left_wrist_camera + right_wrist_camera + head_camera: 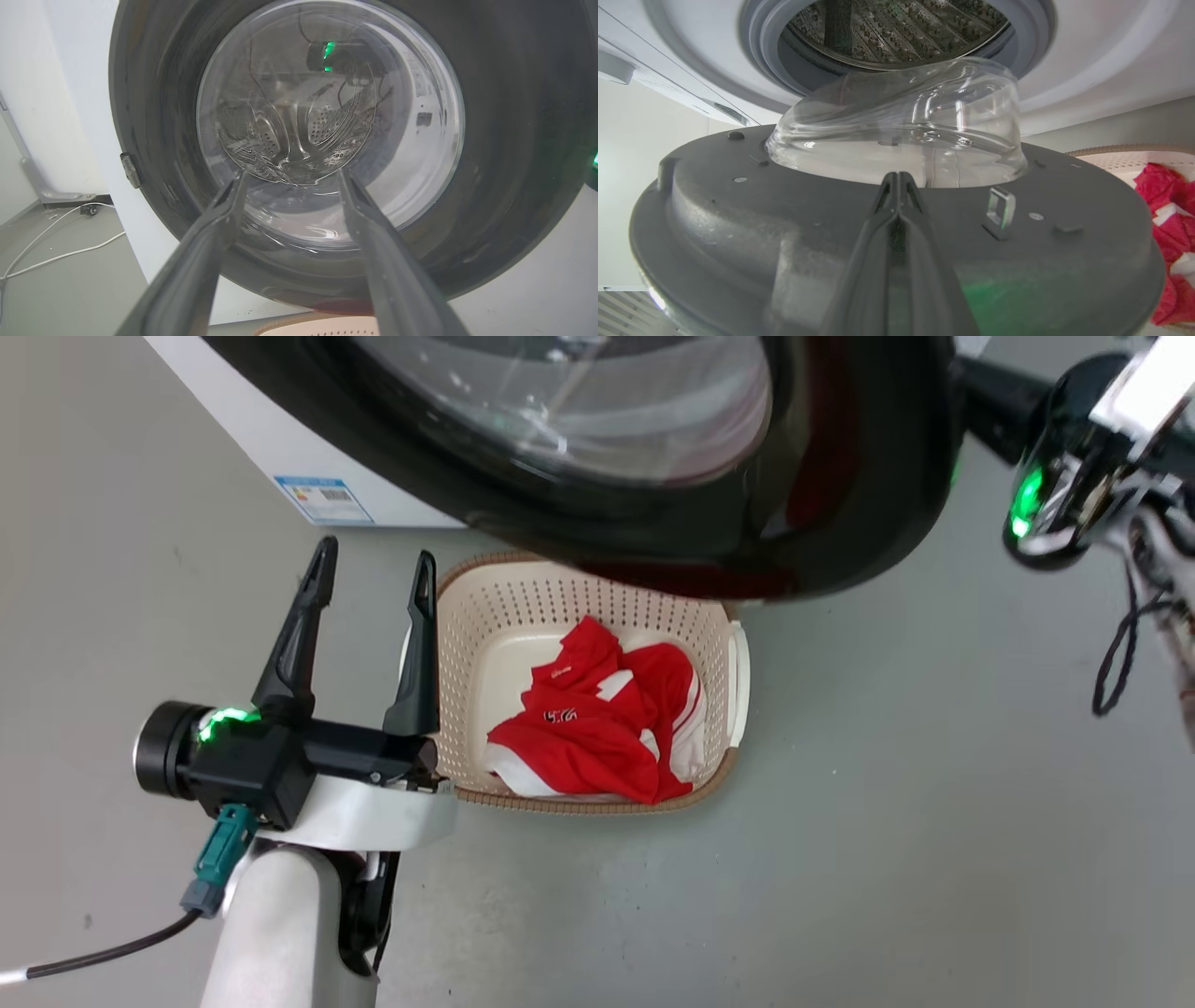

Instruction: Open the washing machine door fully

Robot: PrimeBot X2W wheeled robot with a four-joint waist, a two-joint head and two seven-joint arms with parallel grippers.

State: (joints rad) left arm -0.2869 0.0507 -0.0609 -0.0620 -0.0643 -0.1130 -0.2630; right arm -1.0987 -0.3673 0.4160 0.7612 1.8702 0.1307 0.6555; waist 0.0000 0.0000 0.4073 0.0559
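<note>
A: Start at the left of the head view. What sits at eight o'clock?

B: The left gripper [376,555], its two long dark fingers spread wide, pointing toward twelve and holding nothing.

A: And at its three o'clock?

B: A cream perforated plastic laundry basket [523,607] on the grey floor [934,821], with a crumpled red and white garment [597,728] inside. One finger overlaps the basket's rim there. I cannot tell whether they touch.

A: Where is the door?

B: The large round glossy black washing machine door [840,523], with its clear bulging glass window, spans twelve o'clock and overhangs the basket's far edge. It stands swung away from the white washing machine body [280,439], which carries a blue-edged label [324,499] at ten o'clock.

A: The left wrist view?

B: The left gripper [292,173] faces the door's [514,140] outer side, its fingers apart and framing the lower part of the glass.

A: And the right side?

B: The right wrist [1055,476], with its green light, shows at two o'clock beyond the door's rim. In its own view the right gripper [899,179] has its fingers pressed together with nothing between them. They lie over the door's grey inner face [738,210], tips at the foot of the glass bowl. At twelve o'clock the steel perforated drum [901,28] stands uncovered inside its grey rubber ring [761,46].
</note>
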